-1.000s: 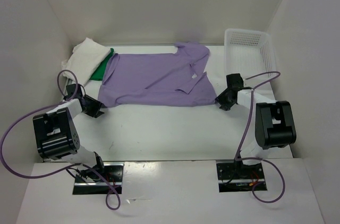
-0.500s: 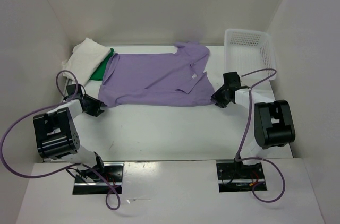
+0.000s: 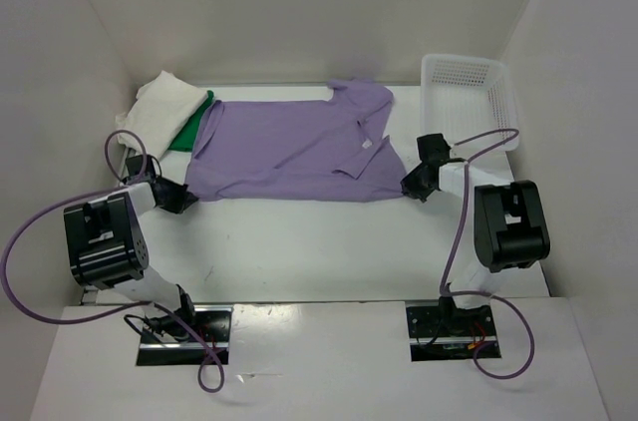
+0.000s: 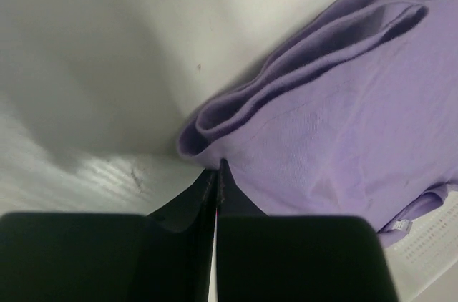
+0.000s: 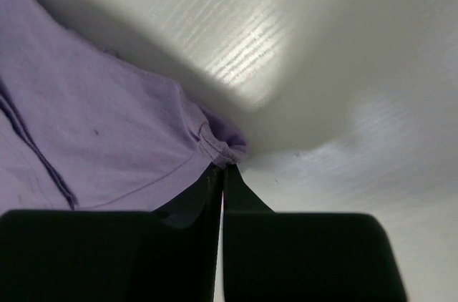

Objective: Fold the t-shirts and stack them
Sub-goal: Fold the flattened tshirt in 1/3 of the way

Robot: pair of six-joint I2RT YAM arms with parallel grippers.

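Left gripper (image 4: 216,166), right gripper (image 5: 222,167) pinch light purple cloth t-shirt (image 3: 289,147) corners, 7 and 5 o'clock. Shallow bite; hem may slip lifting.

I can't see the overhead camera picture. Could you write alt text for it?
A purple t-shirt lies spread on a white table, the left gripper and right gripper each shut on one near corner. A white t-shirt and a green t-shirt sit at the back left, a white basket at the back right.
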